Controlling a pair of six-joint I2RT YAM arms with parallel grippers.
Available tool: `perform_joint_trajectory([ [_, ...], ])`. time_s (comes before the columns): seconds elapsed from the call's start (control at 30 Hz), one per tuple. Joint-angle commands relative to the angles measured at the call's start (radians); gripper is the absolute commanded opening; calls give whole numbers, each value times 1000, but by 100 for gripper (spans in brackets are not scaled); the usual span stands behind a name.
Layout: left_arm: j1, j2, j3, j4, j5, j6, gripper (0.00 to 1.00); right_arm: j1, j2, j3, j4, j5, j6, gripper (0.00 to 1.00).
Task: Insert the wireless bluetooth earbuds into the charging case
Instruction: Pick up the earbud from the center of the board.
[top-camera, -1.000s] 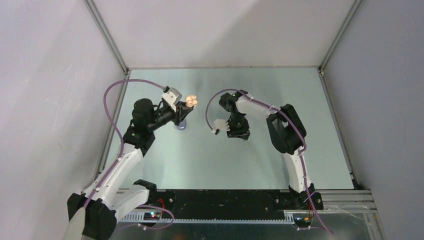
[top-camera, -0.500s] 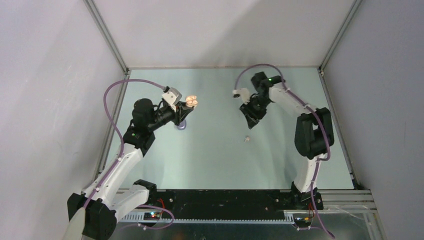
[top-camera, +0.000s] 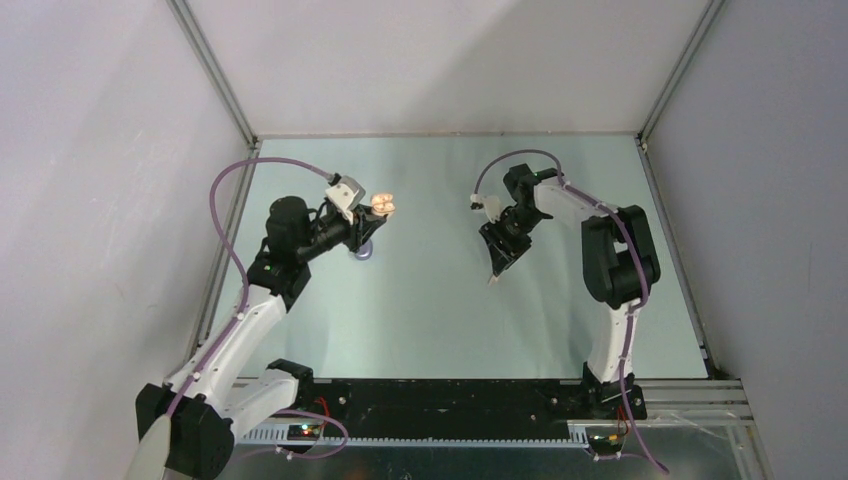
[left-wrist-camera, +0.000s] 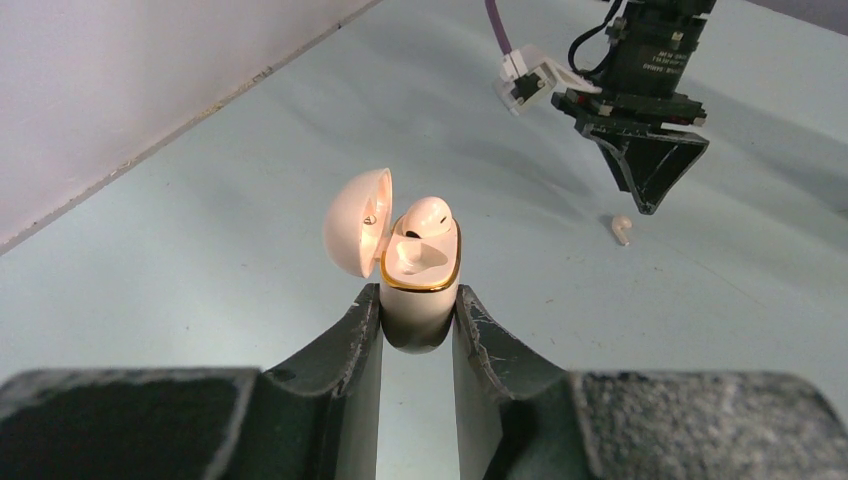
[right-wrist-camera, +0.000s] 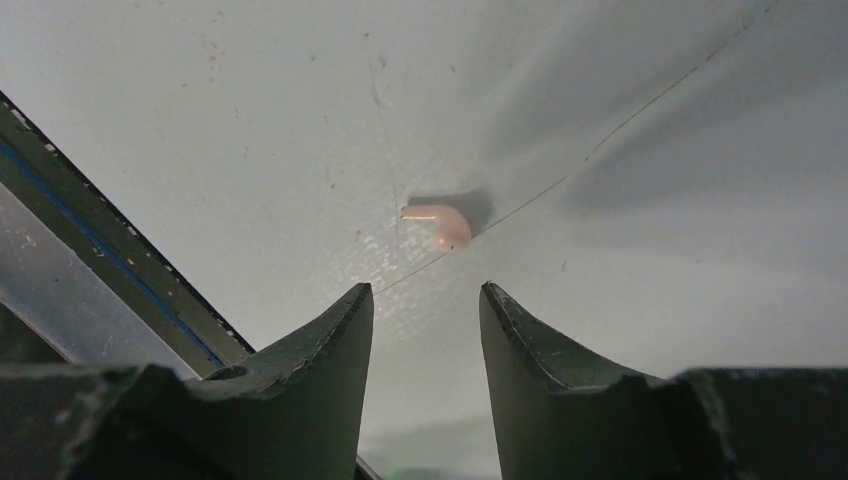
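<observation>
I see one pale, bent-stemmed earbud (right-wrist-camera: 440, 222) on the table (right-wrist-camera: 650, 120), just beyond my right gripper (right-wrist-camera: 425, 292), jaws apart and empty; left gripper (left-wrist-camera: 418, 305) clamps the open case (left-wrist-camera: 420, 265).

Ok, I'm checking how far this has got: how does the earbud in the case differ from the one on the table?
The seated earbud stands upright in the open charging case, which the left gripper clamps; the loose earbud lies on its side on the table. Only the seated one's head shows, while the loose one is fully exposed, ahead of the open right gripper. Both are small and pale.
</observation>
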Motion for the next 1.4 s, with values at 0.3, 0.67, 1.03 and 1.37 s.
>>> perform_joint_trajectory([
  [0.3, 16, 3, 52, 0, -5, 25, 0, 17, 111, 78, 9, 3, -87, 43],
  [0.67, 17, 2, 44, 8, -4, 20, 0, 45, 142, 87, -3, 11, -108, 39],
  [1.03, 17, -5, 37, 2, -7, 22, 0, 58, 148, 71, -13, 23, -112, 33],
  [1.37, 17, -5, 17, 36, -8, 2, 0, 74, 120, 46, 25, 72, -97, 25],
])
